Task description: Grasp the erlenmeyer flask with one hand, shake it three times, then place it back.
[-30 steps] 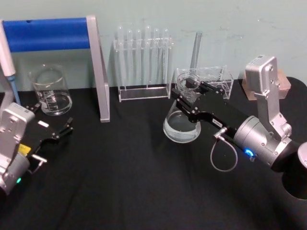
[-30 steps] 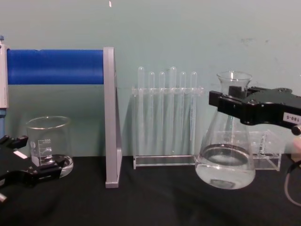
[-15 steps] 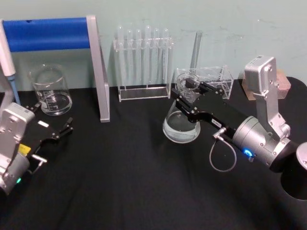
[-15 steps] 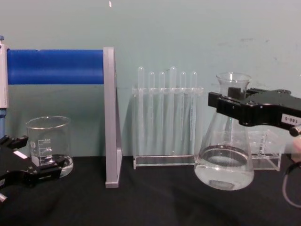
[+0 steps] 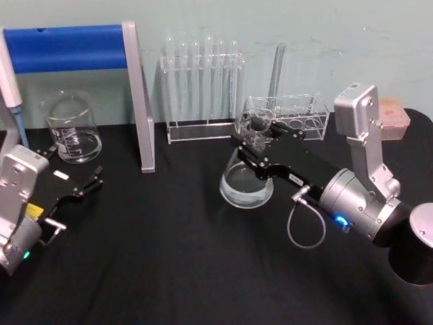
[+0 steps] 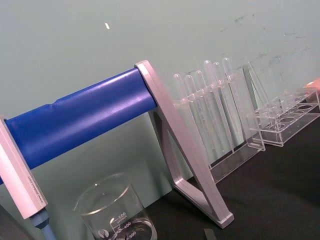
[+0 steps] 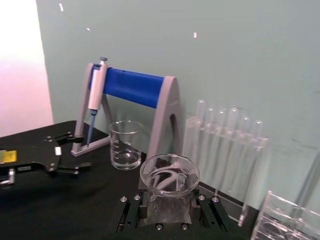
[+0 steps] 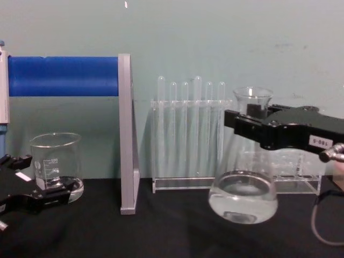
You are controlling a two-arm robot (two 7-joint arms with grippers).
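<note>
Tilted erlenmeyer flask in right gripper — rack behind

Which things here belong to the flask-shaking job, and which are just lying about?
Job: clear glass conical flask; black right gripper, shut on its neck.
Lying about: squat glass beaker; tall clear test-tube rack; low clear rack; blue-barred grey stand; black left gripper, parked near the beaker.
</note>
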